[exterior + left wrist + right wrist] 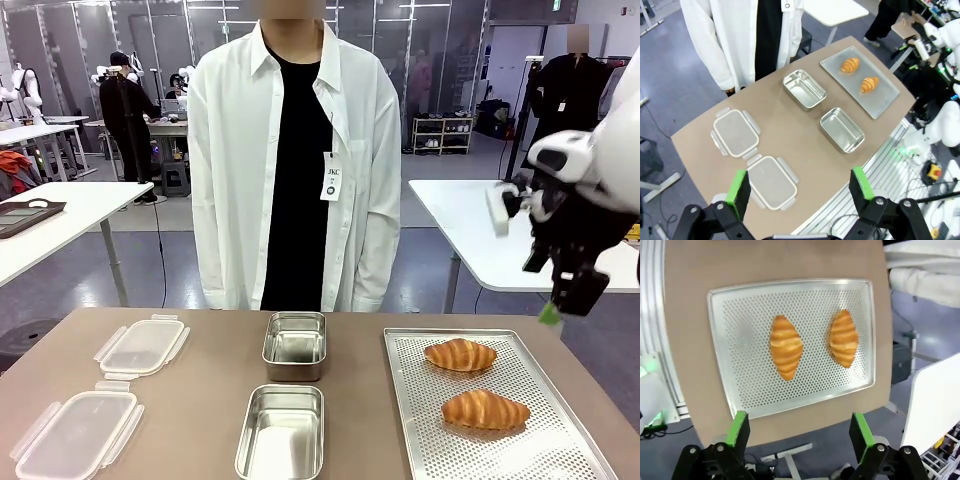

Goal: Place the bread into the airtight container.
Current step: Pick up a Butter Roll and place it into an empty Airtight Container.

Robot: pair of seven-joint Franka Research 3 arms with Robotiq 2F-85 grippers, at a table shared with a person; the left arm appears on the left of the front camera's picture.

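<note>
Hovering right claw (798,420), spread wide and empty, above croissants (786,346) lying on the right-side tray (740,315); holding left claw (799,175) spread too.

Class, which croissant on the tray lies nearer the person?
The far croissant, next to the tray's far rim; the near croissant lies toward the robot.

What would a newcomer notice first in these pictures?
Two golden croissants lie apart on a perforated metal tray at the right of the table. In the middle stand two empty steel containers, with two clear clip lids lying to their left. A person in a white shirt stands at the far edge, and the right arm hangs in the air near the tray's far right corner, jaws open.
</note>
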